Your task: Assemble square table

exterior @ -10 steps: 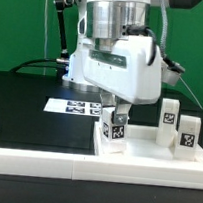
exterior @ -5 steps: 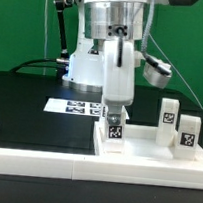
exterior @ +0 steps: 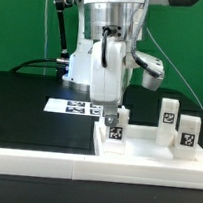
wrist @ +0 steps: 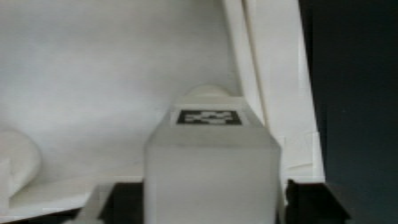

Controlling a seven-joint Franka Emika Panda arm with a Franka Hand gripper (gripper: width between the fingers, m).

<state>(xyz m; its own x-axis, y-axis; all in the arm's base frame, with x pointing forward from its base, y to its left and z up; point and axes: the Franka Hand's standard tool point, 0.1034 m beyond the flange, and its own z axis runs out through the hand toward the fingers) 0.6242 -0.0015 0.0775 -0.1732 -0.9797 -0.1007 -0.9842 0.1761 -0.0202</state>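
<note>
So the claw is seen right down over one small leg, which stands upright near the corner of the square table top at the exterior view's left. In the wrist view the leg is framed between the two fingertips, with a thin dark gap visible on each side, so the jaws are judged to be spread around it rather than pinching it, though contact can't be fully ruled out from this angle. What could go wrong: if the arm gets lifted off at a slant, the leg could be clipped by a finger and knocked over, or nudged out of its spot, since it looks only loosely seated. As for what's held in the tray-like top, four legs are counted inside the raised rim: the one under the claw, one mostly hidden behind the gripper, plus two more legs standing near each other toward the exterior view's right. The top itself is parked on the black counter, with the marker board lying flat behind it.
</note>
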